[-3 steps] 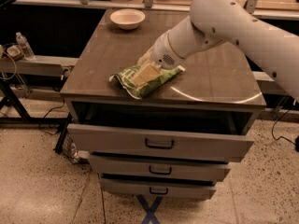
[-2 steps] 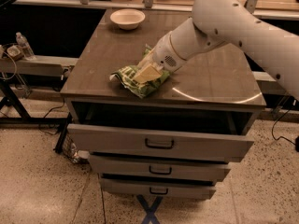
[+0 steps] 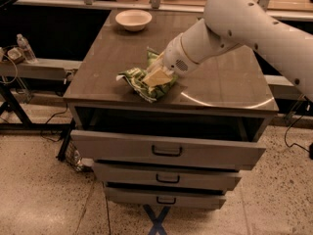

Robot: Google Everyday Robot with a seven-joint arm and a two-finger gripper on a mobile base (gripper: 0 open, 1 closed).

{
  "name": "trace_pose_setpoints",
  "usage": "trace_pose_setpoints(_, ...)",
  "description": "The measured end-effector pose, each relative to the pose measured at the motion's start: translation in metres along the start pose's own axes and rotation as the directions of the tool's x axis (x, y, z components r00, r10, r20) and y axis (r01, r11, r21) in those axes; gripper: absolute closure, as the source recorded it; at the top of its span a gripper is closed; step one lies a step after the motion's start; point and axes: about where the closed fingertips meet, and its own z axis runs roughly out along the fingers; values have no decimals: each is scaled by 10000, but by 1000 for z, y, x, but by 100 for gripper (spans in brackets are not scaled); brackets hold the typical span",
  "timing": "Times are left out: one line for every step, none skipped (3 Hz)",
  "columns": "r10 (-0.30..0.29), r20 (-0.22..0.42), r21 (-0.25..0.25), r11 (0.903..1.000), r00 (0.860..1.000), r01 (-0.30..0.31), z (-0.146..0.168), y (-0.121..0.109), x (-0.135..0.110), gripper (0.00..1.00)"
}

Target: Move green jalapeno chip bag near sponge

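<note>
The green jalapeno chip bag [image 3: 138, 81] lies crumpled near the front left of the brown cabinet top [image 3: 122, 48], with its right end pulled up. My gripper [image 3: 155, 75] comes down from the right on the white arm [image 3: 230, 23] and is shut on the bag's middle, its pale fingers [image 3: 152, 77] pressed into the foil. The sponge is out of view.
A cream bowl [image 3: 133, 19] stands at the back left of the top. The top drawer [image 3: 166, 150] below the front edge is pulled open, with two more drawers under it. A water bottle [image 3: 24, 48] stands on a shelf at the left.
My gripper has closed on the bag at the front of the top. The bag is more bunched up than before.
</note>
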Motion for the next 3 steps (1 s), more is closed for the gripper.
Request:
trace_pose_setpoints(-1, 0, 5, 10000, 10000, 1, -2, 0, -1, 100)
trace_pose_setpoints(-471, 125, 1209, 9916, 9988, 452, -57, -26, -15, 100)
trace_pose_setpoints(-1139, 265, 3288, 9392, 9931, 989, -172, -70, -37, 100)
